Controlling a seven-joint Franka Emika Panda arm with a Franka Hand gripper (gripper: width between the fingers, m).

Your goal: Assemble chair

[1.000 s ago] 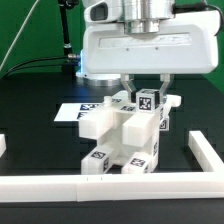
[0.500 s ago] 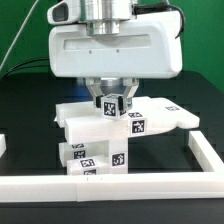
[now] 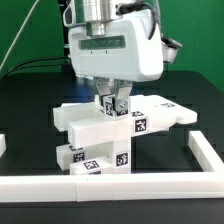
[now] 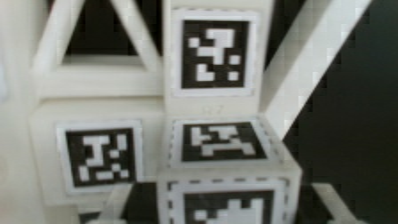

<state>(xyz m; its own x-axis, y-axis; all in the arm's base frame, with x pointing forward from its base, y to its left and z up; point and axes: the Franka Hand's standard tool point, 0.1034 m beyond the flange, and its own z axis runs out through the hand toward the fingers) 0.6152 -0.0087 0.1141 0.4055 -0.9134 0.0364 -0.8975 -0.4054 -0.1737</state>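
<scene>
The chair is a stack of chunky white blocks with black-and-white tags in the middle of the black table. A wide slab lies across its top and reaches toward the exterior view's right. My gripper hangs straight above it, its fingers closed on either side of a small tagged block at the top of the stack. In the wrist view the tagged faces of the chair fill the picture, with one tagged block right at the jaws.
Plain white border rails run along the front, at the exterior view's right and at its left edge. A green wall stands behind the table. Cables hang at the back left.
The gripper has turned about its vertical axis and shifted toward the exterior view's left. The chair has turned with it, so the wide slab now points to the right.
</scene>
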